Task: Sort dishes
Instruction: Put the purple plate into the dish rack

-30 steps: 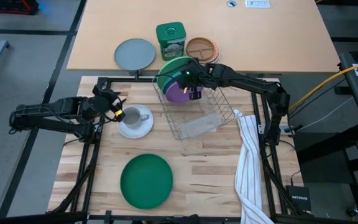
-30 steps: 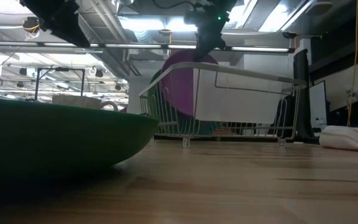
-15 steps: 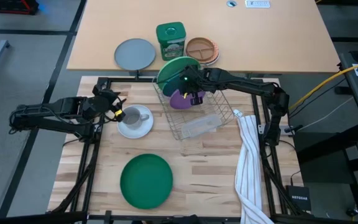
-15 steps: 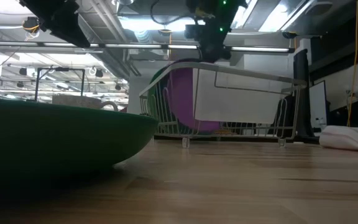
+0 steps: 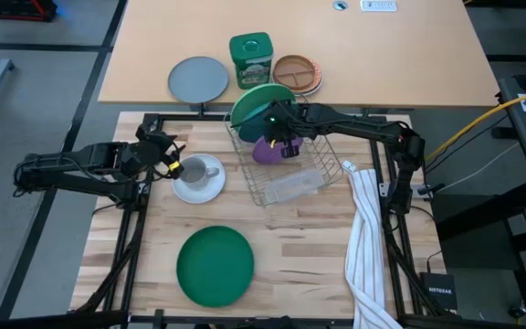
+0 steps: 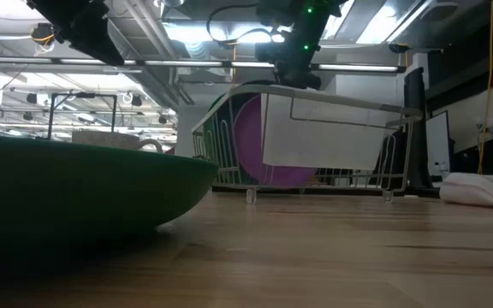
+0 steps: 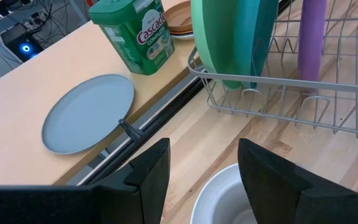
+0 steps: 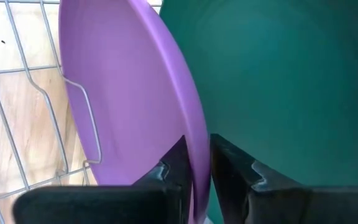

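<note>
Our right hand is clamping the rim of the purple plate, its two fingers pinching the edge from both sides inside the wire rack. The plate is standing on edge in a slot, just beside the teal plate and the light green plate behind it (the gap between purple and teal is narrow). Compared with a second ago, the purple plate is sitting lower in the rack, its lower edge now down among the wires.

The rest of the rack toward the striped towel is lying open except for a clear plastic container at the front end. Our left hand is hovering with fingers spread beside the grey mug, which is resting on the white saucer. The dark green plate is lying flat near the front edge of the tabletop, well apart from everything. Beyond the rack, the grey plate, the green tub and the brown plate are sitting in a row.
</note>
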### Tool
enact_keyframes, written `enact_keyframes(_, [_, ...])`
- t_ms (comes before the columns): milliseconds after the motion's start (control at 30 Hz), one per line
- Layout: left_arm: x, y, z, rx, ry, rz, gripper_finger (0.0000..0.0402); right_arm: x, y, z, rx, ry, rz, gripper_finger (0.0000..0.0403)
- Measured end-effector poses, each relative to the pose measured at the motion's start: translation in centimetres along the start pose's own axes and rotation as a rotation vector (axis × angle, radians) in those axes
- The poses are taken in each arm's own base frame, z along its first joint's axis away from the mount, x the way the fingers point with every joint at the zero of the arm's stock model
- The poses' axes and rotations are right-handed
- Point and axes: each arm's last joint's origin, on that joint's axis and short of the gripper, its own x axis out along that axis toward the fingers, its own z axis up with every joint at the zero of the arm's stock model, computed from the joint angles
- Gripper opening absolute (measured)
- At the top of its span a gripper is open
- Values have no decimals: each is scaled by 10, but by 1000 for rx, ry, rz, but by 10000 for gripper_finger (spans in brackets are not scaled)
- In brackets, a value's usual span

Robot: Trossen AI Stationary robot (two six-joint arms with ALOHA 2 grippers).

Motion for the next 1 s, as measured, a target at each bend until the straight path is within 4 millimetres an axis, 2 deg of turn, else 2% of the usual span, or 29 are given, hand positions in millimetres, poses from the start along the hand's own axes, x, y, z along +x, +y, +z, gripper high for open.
enact_keyframes(433, [0, 0, 0, 1, 0, 0, 177, 0, -1, -1, -2, 29, -33, 62])
enact_keyframes(600, [0, 0, 0, 1, 0, 0, 177, 0, -1, -1, 52, 50, -61, 63])
enact_keyframes(1000, [0, 0, 0, 2, 0, 0, 177, 0, -1, -1, -1, 35, -43, 63])
